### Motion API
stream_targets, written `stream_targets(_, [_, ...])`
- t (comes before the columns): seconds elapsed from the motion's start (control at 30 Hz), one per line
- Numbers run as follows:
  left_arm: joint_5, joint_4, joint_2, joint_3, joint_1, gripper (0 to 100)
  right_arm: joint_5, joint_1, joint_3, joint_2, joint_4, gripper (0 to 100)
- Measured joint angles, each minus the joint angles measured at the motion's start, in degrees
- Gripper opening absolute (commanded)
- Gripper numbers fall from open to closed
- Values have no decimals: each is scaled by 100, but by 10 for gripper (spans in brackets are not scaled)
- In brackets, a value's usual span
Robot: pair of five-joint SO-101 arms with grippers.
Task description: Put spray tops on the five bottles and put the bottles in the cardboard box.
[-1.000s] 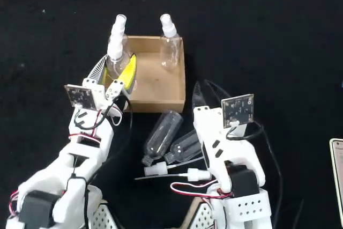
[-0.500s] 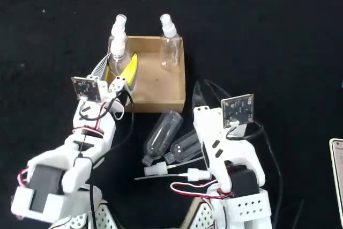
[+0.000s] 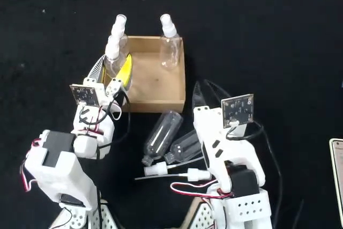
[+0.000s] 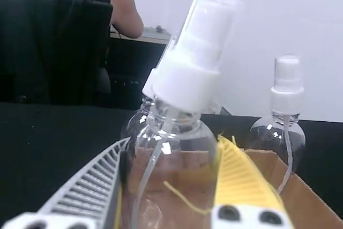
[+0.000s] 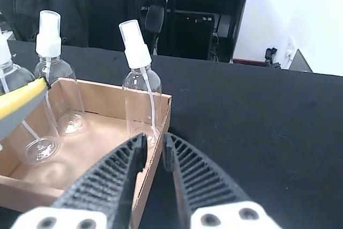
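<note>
Bottle (image 3: pixel 113 52), clamped in left claw (image 3: pixel 114 71), stands inside cardboard box (image 3: pixel 161 104).

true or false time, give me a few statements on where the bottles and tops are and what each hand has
1. The left hand grips a topped bottle within the cardboard box. True.
2. All five bottles are in the box. False: two untopped bottles lie on the table outside it.
3. The right hand holds a spray top. False: it holds nothing; both loose spray tops lie on the table.
4. Two other topped bottles stand upright in the box. True.
</note>
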Motion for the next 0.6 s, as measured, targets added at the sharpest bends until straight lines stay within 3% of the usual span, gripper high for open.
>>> stream_targets(0.47, [0, 0, 26, -141, 0, 30, 0, 0, 0, 0, 0, 32])
stream_targets(0.6, [0, 431, 35, -378, 0, 30, 0, 0, 0, 0, -44, 32])
